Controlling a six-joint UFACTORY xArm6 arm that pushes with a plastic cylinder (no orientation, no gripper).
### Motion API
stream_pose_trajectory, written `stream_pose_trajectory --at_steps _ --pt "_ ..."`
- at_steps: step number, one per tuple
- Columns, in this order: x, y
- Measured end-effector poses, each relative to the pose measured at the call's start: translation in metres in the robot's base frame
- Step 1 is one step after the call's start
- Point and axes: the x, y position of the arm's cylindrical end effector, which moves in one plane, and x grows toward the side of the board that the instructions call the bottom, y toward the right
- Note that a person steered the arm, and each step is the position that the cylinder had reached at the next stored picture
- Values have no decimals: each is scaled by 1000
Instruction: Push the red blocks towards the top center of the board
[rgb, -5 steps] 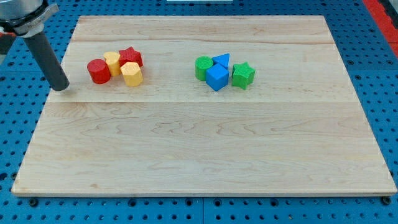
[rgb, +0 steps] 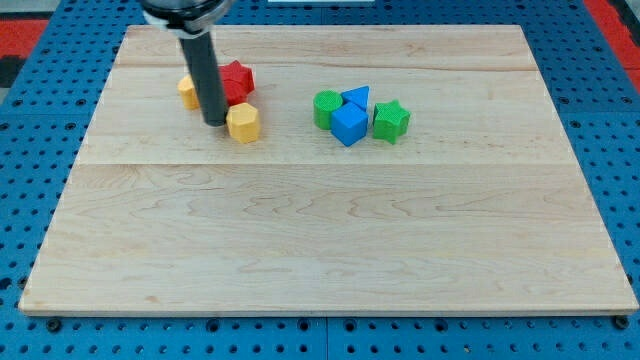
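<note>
Working from the view's bottom upward: bare wooden board (rgb: 320, 240) across the lower half, pale planks, nothing standing on it there. Blue perforated bench (rgb: 30, 200) visible around all board edges; red area (rgb: 612, 20) at the view's top right corner, cut off by the frame.

Mid-board, left of centre: yellow hexagonal block (rgb: 243, 123), fully visible, just to the right of my tip (rgb: 215, 122) and apparently touching or nearly touching it; contact not resolvable. No fingers or jaws on this rod, so no open or closed state to record; nothing held, pushing only.

Right of centre, well apart from the rod: tight cluster of blue cube (rgb: 349, 124), green star (rgb: 391, 120), green cylinder (rgb: 326, 108) and blue triangular block (rgb: 357, 96), the last partly hidden behind the cube.

Further up, behind the rod: red star block (rgb: 236, 80), its left part covered by the rod, sitting left of the board's top centre. Yellow block (rgb: 187, 92) at the rod's left, partly hidden, shape not determinable. Two red blocks discernible; the other, a cylinder just in front of the star, partly masked by the rod. Rod's upper end cut off at the view's top.
</note>
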Motion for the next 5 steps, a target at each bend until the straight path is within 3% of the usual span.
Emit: stream_pose_trajectory --at_steps 1,3,5 --pt "-31 17" --pt "-40 9" --pt "28 64"
